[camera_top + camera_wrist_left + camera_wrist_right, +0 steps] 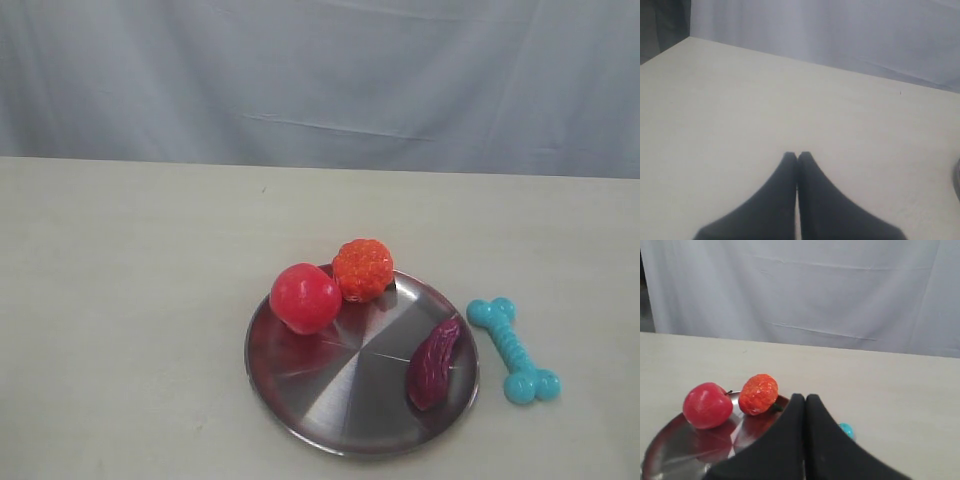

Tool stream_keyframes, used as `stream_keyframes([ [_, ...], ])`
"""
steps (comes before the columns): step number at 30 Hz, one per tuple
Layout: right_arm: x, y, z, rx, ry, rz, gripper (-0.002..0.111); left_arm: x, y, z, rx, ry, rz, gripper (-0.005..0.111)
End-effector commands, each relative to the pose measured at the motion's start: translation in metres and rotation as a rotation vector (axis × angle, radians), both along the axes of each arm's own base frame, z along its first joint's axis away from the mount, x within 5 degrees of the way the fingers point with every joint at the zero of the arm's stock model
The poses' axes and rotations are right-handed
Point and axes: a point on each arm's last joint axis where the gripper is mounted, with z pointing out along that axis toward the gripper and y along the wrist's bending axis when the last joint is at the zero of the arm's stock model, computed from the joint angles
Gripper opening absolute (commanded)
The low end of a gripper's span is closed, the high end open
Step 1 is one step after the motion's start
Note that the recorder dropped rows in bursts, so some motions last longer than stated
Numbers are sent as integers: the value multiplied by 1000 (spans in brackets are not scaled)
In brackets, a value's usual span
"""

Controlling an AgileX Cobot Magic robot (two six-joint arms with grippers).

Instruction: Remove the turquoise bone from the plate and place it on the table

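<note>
The turquoise bone (514, 350) lies flat on the cream table (130, 300), just right of the steel plate (330, 395) and clear of its rim. In the right wrist view only one knob of the bone (846, 430) peeks out beside my right gripper (805, 398), which is shut and empty, with the plate (675, 440) under and beside it. My left gripper (797, 156) is shut and empty over bare table (740, 100). Neither gripper shows in the exterior view.
On the plate sit a red apple (304, 298), an orange bumpy ball (362, 269) and a dark purple oblong piece (433, 364). A grey-white curtain (320, 80) hangs behind the table's far edge. The plate's rim (957, 176) just enters the left wrist view.
</note>
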Motion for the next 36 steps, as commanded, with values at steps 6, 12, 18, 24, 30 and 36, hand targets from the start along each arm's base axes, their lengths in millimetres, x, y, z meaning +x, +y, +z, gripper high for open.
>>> stream_keyframes([
  [6,-7,-6,-31,-125,-26,-78,0,0,0,0,5,-4,6,0],
  [12,-10,-7,-42,-136,-11,-93,0,0,0,0,5,-4,6,0],
  [18,-11,-7,-44,-158,17,-91,0,0,0,0,5,-4,6,0],
  [24,-12,-6,-52,-124,104,-81,0,0,0,0,5,-4,6,0],
  [30,-12,-6,-52,-120,103,-82,0,0,0,0,5,-4,6,0],
  [36,-12,-6,-52,-120,103,-82,0,0,0,0,5,-4,6,0],
])
